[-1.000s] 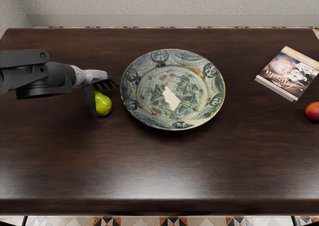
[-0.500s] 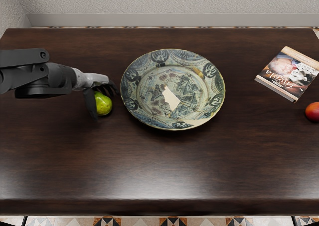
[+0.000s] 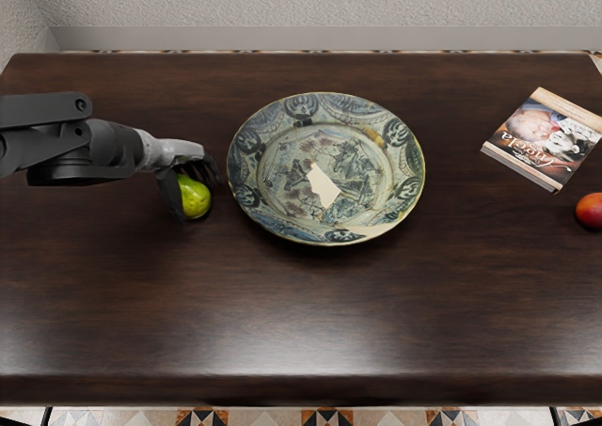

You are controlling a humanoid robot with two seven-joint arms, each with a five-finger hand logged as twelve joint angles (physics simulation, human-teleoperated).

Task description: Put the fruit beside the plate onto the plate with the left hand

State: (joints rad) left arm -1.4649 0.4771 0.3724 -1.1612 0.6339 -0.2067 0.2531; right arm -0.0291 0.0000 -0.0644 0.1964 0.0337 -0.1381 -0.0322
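The pear (image 3: 196, 198) is seen on the table (image 3: 301, 304), left of centre, just beside the left rim of the plate (image 3: 282, 106). It is clasped by the left hand (image 3: 183, 170), with fingers curled over its top and the thumb down its left side. A book (image 3: 544, 139) and a red fruit (image 3: 590, 210) are set at the right edge.

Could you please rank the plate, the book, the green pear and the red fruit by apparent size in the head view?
1. Round patterned ceramic plate
2. Rectangular paperback book
3. Green pear and round red fruit: look alike, both partly hidden (left hand, picture edge), so unranked.
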